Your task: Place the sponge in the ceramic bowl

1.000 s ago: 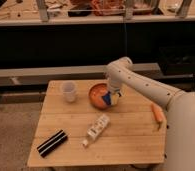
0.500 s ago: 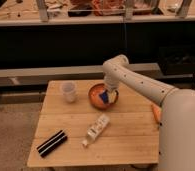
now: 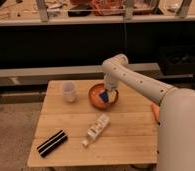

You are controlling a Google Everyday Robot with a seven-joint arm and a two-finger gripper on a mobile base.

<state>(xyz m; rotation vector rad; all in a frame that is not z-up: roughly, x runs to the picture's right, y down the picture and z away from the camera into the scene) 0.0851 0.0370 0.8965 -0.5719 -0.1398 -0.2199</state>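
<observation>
As we scan the wooden tabletop point(image 3: 131, 137) from its left side, we first meet a flat black-and-white striped block point(image 3: 52, 143) lying near the front left corner. Further back and a little to the right stands a small white cup point(image 3: 68, 91), upright, near the far edge. Right of the block and well apart from it, a white bottle point(image 3: 97, 129) lies on its side, set at a slant with its cap end toward the front.

Next we come to the ceramic bowl point(image 3: 97, 98), round and orange-brown, sitting just beside the cup toward the far edge. The blue sponge point(image 3: 106, 95) is inside it, near the middle of the bowl. The claw point(image 3: 110, 91) reaches down into the bowl directly above the sponge and appears to touch it; we cannot tell whether the claw is clamped on the sponge or has let go.

From there the white arm point(image 3: 136, 82) rises, bends, and slopes down to the right. At the right edge of the tabletop, a small orange object point(image 3: 154, 111) peeks out beside the robot's body.
</observation>
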